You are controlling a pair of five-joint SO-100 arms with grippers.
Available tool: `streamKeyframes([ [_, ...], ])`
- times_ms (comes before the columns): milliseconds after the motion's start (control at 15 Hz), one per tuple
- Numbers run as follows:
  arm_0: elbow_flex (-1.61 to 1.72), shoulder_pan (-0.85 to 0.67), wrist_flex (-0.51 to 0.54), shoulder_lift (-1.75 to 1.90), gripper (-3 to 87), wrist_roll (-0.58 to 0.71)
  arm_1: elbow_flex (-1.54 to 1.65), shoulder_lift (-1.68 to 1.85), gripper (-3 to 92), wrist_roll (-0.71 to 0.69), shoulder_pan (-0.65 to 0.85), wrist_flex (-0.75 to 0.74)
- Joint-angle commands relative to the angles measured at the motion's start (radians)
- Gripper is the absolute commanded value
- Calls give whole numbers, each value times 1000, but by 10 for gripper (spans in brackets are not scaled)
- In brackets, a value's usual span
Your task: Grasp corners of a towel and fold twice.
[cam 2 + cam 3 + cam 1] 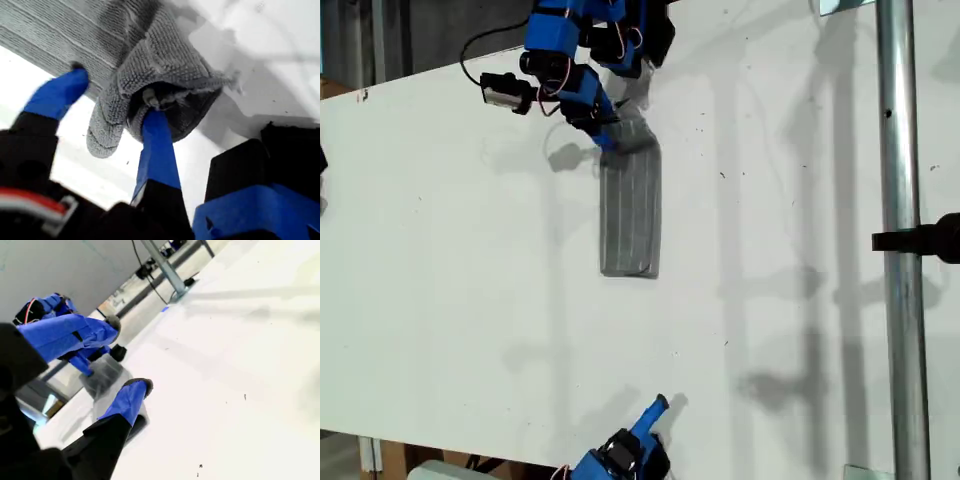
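Note:
The grey striped towel (pixel 630 210) lies as a narrow folded strip on the white table (pixel 440 300), running from the middle toward the exterior view's top. My first gripper (pixel 605 138) is at its far end. In the first wrist view the jaws stand apart, and a bunched corner (pixel 165 65) of the towel (pixel 60 30) is draped over one fingertip (pixel 156 135). The other finger (pixel 59 94) rests at the cloth's edge. My second gripper (pixel 655 410) is open at the exterior view's bottom edge, holding nothing, well short of the towel (pixel 107 375).
A metal pole (pixel 895 240) with a black clamp (pixel 930 238) runs down the exterior view's right. The table's edge slants across the exterior view's top left. A black and silver camera (pixel 505 92) sticks out from the first arm.

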Motion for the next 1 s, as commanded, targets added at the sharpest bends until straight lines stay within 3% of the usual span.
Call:
streamKeyframes([
  [0, -14, -3, -14, 6, 184, -14, -6, 40, 436, 137, -52, 123],
  [267, -14, -11, -25, 6, 184, -2, -71, -370, 461, 239, -153, 109],
  [533, -5, 21, -18, 6, 181, -38, -77, -862, 464, 172, -94, -126],
  [667, -9, 23, -3, 6, 181, -43, -31, -804, 448, 92, -37, -181],
  [867, -17, 15, 17, 6, 183, -38, 18, -554, 314, -12, -92, -419],
  [933, -17, 20, 17, 6, 182, -46, 44, -503, 170, -5, -127, -535],
])
